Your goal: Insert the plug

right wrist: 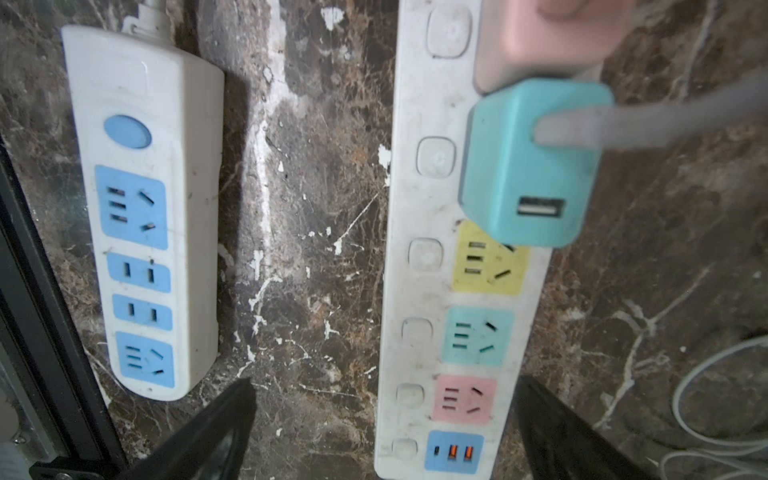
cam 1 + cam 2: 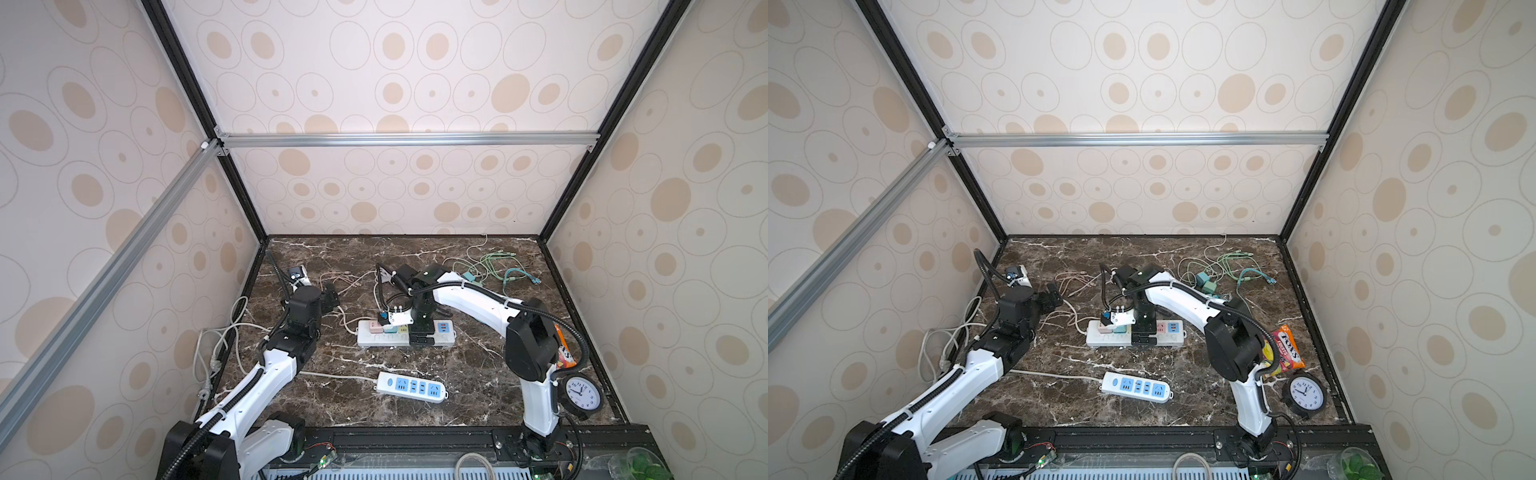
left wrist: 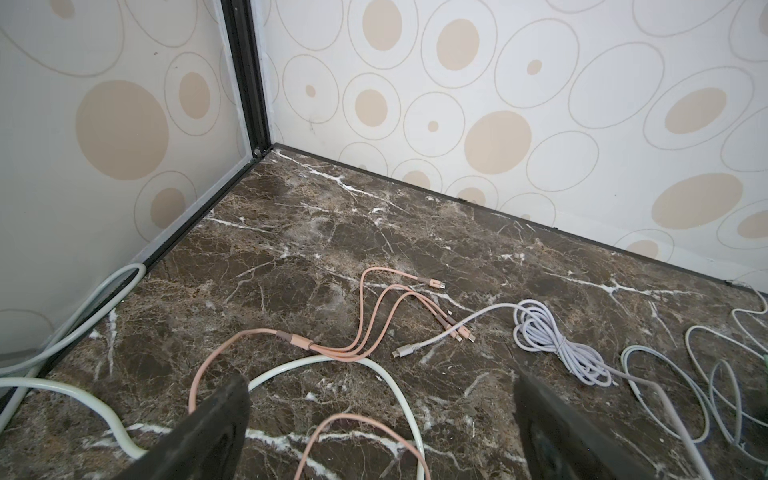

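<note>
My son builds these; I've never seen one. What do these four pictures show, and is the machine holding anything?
Two robot arms stand at a marble table, each ending in a two-fingered gripper. Two pictures look down from overhead; two come from cameras on the wrists. The left gripper hangs open over charging cables. The right gripper is open above a multicoloured power strip, where a teal charger and a pink charger sit in sockets. A blue-and-white power strip, a clock and a sweets bag lie nearby. Nothing is held.
</note>
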Motion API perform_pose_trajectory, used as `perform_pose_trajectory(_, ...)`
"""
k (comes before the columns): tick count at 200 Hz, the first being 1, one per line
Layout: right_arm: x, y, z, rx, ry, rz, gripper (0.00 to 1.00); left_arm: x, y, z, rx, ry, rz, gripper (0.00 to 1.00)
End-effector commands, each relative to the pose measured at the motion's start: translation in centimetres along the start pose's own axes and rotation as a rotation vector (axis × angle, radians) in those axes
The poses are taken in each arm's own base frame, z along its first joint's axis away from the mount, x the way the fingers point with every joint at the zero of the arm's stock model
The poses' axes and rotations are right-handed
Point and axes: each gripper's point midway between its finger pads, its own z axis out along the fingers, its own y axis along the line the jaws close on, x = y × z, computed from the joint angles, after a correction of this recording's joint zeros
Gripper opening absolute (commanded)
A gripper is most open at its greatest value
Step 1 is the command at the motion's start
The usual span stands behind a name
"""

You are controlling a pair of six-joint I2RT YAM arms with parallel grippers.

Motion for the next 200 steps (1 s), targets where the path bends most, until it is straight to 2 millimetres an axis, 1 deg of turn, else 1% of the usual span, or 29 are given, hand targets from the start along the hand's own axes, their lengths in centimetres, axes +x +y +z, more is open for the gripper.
perform_pose_trajectory(1,-0.6,-1.2,-3.3,0.060,-0.173,0.086,0.99,-2.1,-0.2,0.1,-0.022,-0.024,-0.009,0.99)
perform_pose_trajectory(16,-0.7,-3.9,-5.6,0.155,-0.323,0.233,0.98,-2.0,-0.3,0.3,-0.021,-0.013,-0.001,0.98)
perform_pose_trajectory(28,-0.1,-6.1,-7.1,0.245,-0.435,0.381,1.00,-1.9,-0.6,0.3,-0.010,-0.009,-0.002,0.98)
perform_pose_trajectory(33,0.4,-7.5,-8.1,0.305,-0.488,0.460,1.00,-1.7,-0.7,0.4,-0.005,-0.005,-0.001,0.98)
perform_pose_trajectory(43,2.0,-9.6,-9.3,0.389,-0.566,0.629,1.00,-1.7,-1.0,0.4,0.002,0.000,0.001,0.98)
perform_pose_trajectory(51,4.1,-11.2,-10.3,0.470,-0.610,0.786,1.00,-1.7,-1.3,0.3,0.005,0.005,0.005,0.98)
perform_pose_trajectory(62,7.2,-12.5,-11.2,0.541,-0.659,0.987,1.00,-1.7,-2.1,0.2,0.011,0.007,0.022,0.98)
perform_pose_trajectory(71,9.8,-13.1,-11.5,0.586,-0.687,1.141,1.00,-1.6,-3.0,0.1,0.019,0.006,0.048,0.99)
perform_pose_trajectory(88,15.1,-13.5,-10.9,0.620,-0.702,1.427,1.00,-1.5,-5.0,-0.2,0.040,0.004,0.113,0.98)
perform_pose_trajectory(92,16.2,-13.5,-10.4,0.618,-0.695,1.486,1.00,-1.5,-5.6,-0.2,0.050,0.003,0.129,0.98)
perform_pose_trajectory(95,16.6,-13.3,-10.1,0.607,-0.693,1.522,0.99,-1.5,-6.1,-0.3,0.060,0.003,0.141,0.98)
perform_pose_trajectory(98,18.1,-13.4,-9.9,0.610,-0.685,1.576,0.99,-1.5,-6.6,-0.3,0.070,0.003,0.152,0.98)
perform_pose_trajectory(104,19.8,-13.2,-9.2,0.582,-0.679,1.681,0.97,-1.4,-7.7,-0.4,0.094,0.002,0.179,0.98)
perform_pose_trajectory(114,21.8,-12.7,-7.8,0.489,-0.691,1.824,0.94,-1.3,-9.6,-0.6,0.138,-0.002,0.226,0.98)
perform_pose_trajectory(130,23.9,-12.2,-5.7,0.321,-0.729,2.006,0.90,-1.2,-12.8,-1.3,0.218,-0.018,0.300,0.98)
perform_pose_trajectory(149,25.2,-12.0,-3.5,0.218,-0.718,2.105,0.85,-0.9,-16.0,-1.9,0.316,-0.021,0.354,0.98)
perform_pose_trajectory(158,25.3,-12.0,-2.7,0.191,-0.709,2.118,0.83,-0.7,-17.3,-2.1,0.361,-0.023,0.374,0.98)
perform_pose_trajectory(165,25.1,-12.2,-2.4,0.167,-0.716,2.117,0.80,-0.5,-18.0,-2.3,0.380,-0.026,0.385,0.98)
perform_pose_trajectory(181,24.4,-12.7,-1.9,0.106,-0.749,2.114,0.76,-0.4,-19.0,-2.3,0.408,-0.032,0.394,0.98)
perform_pose_trajectory(200,24.1,-13.2,-1.1,0.068,-0.781,2.141,0.74,-0.4,-19.3,-2.2,0.419,-0.039,0.388,0.98)
